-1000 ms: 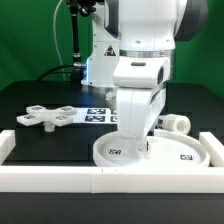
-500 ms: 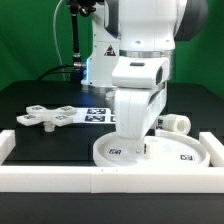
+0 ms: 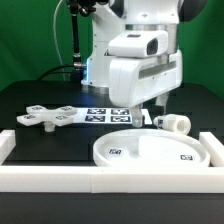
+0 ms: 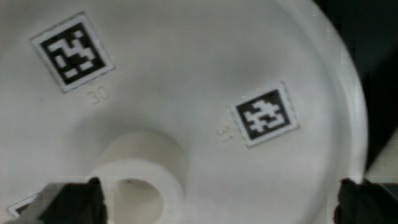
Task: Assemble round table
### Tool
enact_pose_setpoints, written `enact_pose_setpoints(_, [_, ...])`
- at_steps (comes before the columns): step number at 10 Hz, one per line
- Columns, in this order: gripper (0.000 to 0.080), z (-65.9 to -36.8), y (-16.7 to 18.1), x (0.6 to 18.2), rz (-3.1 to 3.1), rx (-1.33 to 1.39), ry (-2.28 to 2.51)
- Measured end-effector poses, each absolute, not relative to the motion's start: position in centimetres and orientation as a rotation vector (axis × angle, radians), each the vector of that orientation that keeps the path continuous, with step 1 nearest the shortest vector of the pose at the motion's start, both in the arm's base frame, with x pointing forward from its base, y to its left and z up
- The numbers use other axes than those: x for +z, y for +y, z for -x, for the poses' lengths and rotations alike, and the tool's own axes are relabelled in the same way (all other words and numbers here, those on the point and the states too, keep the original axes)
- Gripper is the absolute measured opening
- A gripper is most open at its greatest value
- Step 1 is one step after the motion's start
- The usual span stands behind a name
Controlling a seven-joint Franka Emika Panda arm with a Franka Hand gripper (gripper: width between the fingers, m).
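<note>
The large rimmed round disc (image 3: 155, 150) lies flat on the black table against the front rail. It fills the wrist view (image 4: 196, 90), with two tags and its raised centre hub (image 4: 146, 185) showing. My gripper (image 3: 150, 108) hangs above the disc's far side. In the wrist view the gripper (image 4: 228, 205) has its jaws wide apart and empty, clear of the disc. The short cylindrical post (image 3: 176, 124) lies on its side behind the disc at the exterior view's right. The flat cross-shaped piece (image 3: 48, 117) lies at the exterior view's left.
White border rails run along the front (image 3: 60, 180) and up both sides (image 3: 5, 145). The marker board (image 3: 100, 115) lies flat behind the disc, partly under the arm. A black post and cable (image 3: 75, 45) stand at the back.
The arm has lifted up off the disc. The disc stays where it was, now fully in view.
</note>
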State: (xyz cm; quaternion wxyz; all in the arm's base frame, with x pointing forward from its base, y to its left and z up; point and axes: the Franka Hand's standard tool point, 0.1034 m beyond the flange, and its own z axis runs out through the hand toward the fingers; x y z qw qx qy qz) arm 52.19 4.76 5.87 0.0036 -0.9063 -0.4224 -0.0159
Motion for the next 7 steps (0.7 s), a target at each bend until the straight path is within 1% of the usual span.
enact_pose_setpoints(1, [0.0649,-51.4,6.2,6.3,2.898,-0.047,-1.192])
enact_pose_setpoints(3, [0.0649,-50.9,9.8,6.6,2.963,-0.053,-1.017])
enact_pose_setpoints(4, [0.0649,-50.9,10.3,6.6,2.958,-0.055,-1.03])
enact_pose_setpoints(7, [0.0649,-50.7,10.1,6.5,2.958,-0.018,-1.028])
